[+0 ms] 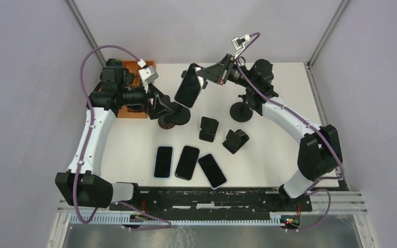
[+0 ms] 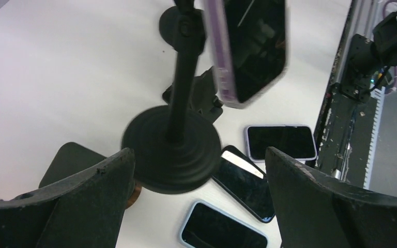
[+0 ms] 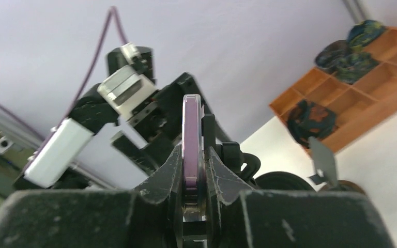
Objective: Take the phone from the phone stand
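My right tool (image 3: 191,157) is closed tight on the phone (image 1: 188,89), one finger on each face of the purple-edged case (in my right wrist view it stands edge-on between them). The phone hangs tilted above the desk (image 1: 134,147), screen up, at the head of the phone stand (image 1: 178,119), which is a black pole on a round base. It sits right beside the top of the pole, and I cannot tell whether the holder there has any grip on it. My left tool (image 2: 199,151) is spread wide and holds nothing; its two fingers sit up beside the stand's pole, well above the round base and not touching it. That makes two tools, one full and one empty. I count four phones in all: the one I hold, and three spare phones (image 1: 163,161) (image 1: 187,162) (image 1: 212,170) lying flat in a row near my bases, screens dark. There are five stands: the one by the phone, one with a brown round base by my left tool, a second pole stand (image 1: 240,111) on its own round base to the right, and two small folding stands (image 1: 209,128) (image 1: 235,140) between the poles and the row of phones. One wooden box (image 1: 133,66) with compartments sits at the far left of the desk.
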Controlling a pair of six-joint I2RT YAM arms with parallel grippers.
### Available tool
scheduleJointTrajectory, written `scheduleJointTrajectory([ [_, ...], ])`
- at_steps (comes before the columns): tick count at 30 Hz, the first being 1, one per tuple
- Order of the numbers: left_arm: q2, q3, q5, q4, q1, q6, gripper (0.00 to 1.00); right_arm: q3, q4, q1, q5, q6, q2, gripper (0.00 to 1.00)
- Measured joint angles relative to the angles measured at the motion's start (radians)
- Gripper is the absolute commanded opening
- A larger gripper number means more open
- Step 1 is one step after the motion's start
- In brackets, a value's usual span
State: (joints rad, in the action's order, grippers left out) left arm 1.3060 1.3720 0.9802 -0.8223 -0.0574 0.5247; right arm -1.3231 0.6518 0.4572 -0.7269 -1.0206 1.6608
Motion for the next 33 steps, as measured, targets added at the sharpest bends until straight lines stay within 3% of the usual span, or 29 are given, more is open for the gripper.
scheduleJointTrajectory([
  [9,-0.018,-0.070,0.151,0.047,-0.006,0.001,1.00,0.107,0.165,0.033,-0.050,-0.188,-0.097,0.00],
  [16,-0.060,-0.117,0.207,0.044,-0.100,0.010,1.00,0.107,0.208,0.105,-0.042,-0.216,-0.104,0.00],
  [20,-0.077,-0.116,0.237,0.041,-0.108,0.013,0.93,0.107,0.246,0.127,-0.022,-0.243,-0.108,0.00],
  [24,-0.074,-0.100,0.282,-0.016,-0.108,0.066,0.89,0.119,0.297,0.155,-0.014,-0.265,-0.113,0.00],
  [33,-0.064,-0.031,0.377,-0.132,-0.108,0.193,0.92,0.251,0.335,0.202,-0.013,-0.292,-0.180,0.00],
])
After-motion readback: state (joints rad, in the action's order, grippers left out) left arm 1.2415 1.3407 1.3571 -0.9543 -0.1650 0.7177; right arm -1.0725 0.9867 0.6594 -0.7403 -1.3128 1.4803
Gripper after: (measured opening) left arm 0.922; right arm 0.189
